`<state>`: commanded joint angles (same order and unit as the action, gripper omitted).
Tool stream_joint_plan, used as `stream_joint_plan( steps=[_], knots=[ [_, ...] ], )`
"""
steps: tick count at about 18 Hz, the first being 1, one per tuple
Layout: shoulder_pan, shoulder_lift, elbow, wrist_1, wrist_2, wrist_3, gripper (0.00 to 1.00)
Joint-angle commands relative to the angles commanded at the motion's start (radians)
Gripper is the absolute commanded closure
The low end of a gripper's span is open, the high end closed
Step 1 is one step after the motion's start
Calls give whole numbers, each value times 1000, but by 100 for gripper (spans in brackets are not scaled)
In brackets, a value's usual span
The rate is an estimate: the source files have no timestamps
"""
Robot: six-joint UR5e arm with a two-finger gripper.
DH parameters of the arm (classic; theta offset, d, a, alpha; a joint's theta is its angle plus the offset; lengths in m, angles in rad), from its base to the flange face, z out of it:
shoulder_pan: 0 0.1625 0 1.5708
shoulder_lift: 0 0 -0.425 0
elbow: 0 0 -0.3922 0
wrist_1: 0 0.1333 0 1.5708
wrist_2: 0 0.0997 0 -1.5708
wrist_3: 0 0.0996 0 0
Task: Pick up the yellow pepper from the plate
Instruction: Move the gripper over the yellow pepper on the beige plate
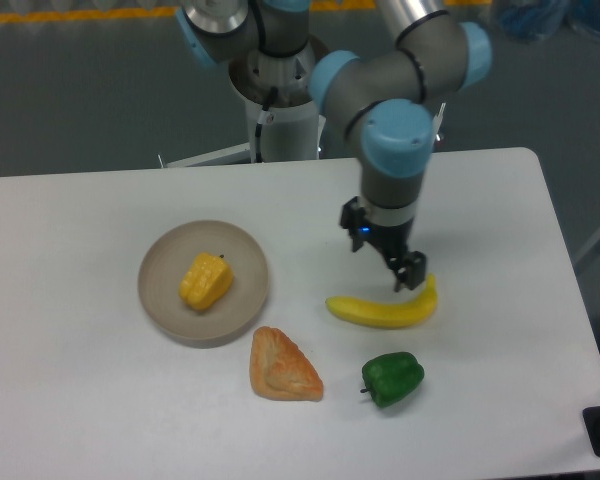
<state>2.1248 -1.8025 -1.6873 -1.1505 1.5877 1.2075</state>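
The yellow pepper (205, 281) lies in the middle of the round beige plate (160, 293) on the left part of the white table. My gripper (408, 277) hangs well to the right of the plate, high above a banana (382, 310). Its two dark fingers stand wide apart with nothing between them, so it is open. Nothing touches the pepper.
An orange-brown bread slice (283, 366) lies just below and right of the plate. A green pepper (391, 378) sits in front of the banana. The robot base (278, 95) stands at the far table edge behind the middle.
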Motion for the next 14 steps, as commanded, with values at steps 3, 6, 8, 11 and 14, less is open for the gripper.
stream_joint_plan(
  steps=[3,6,8,11,14],
  knots=[
    [-63,26,-37,-2,-2,-109,0],
    [-126,29,-51,-2,-9,-256,0],
    [-161,26,-52,-2,-9,-311,0],
    [-227,15,-61,0,-15,-402,0],
    [-249,11,-101,6,-66,-482,0]
  ],
)
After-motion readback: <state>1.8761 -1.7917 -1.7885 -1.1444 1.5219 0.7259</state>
